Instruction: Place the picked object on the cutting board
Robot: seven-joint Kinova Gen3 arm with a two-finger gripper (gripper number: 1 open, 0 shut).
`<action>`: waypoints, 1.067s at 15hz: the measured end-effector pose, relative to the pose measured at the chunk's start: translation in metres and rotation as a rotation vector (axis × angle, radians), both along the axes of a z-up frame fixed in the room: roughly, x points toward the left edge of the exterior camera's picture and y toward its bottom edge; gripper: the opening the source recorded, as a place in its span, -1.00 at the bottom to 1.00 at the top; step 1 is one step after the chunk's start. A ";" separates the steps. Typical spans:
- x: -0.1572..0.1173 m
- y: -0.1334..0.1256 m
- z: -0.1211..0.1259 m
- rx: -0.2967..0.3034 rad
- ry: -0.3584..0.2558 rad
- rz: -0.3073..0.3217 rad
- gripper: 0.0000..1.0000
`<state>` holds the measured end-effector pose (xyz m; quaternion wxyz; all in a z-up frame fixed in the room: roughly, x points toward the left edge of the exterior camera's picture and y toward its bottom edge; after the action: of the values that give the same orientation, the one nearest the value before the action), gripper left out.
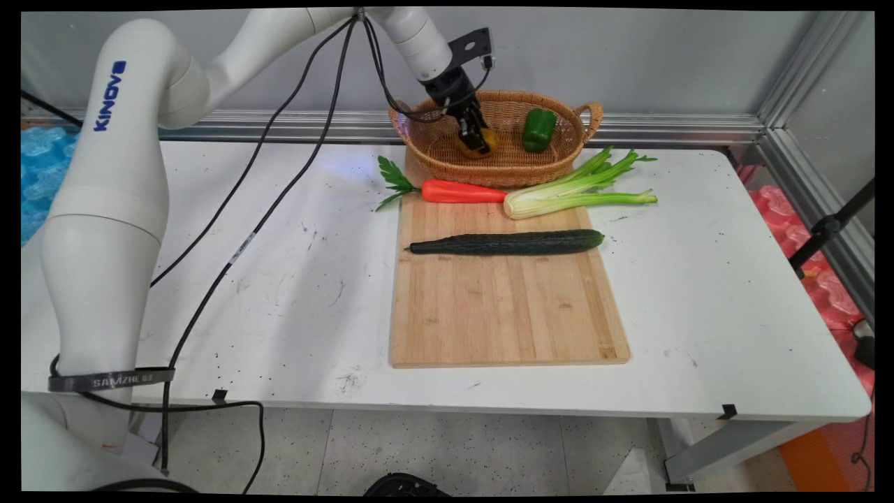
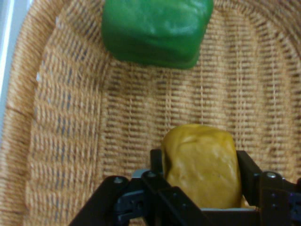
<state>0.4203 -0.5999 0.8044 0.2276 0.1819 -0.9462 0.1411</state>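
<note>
Wicker basket (image 1: pixel 447 150) at the table's (image 1: pixel 698 279) far edge holds a green pepper (image 1: pixel 539 129) and a yellow pepper (image 2: pixel 202 165). Gripper (image 1: pixel 476 143) reaches inside, fingers (image 2: pixel 157 162) pressed against the yellow pepper's two sides. Just before the basket, on a wooden cutting board (image 1: pixel 503 307): carrot (image 1: pixel 461 191), celery (image 1: pixel 580 192), cucumber (image 1: pixel 510 242).

Carrot (image 1: pixel 462 191), celery (image 1: pixel 576 193), cucumber (image 1: pixel 506 242) on cutting board (image 1: pixel 503 307), white table (image 1: pixel 698 293)
</note>
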 end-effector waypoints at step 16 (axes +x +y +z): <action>-0.110 0.103 0.085 0.000 0.123 0.067 -1.00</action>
<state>0.3100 -0.4972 0.8897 0.2805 0.2219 -0.9237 0.1373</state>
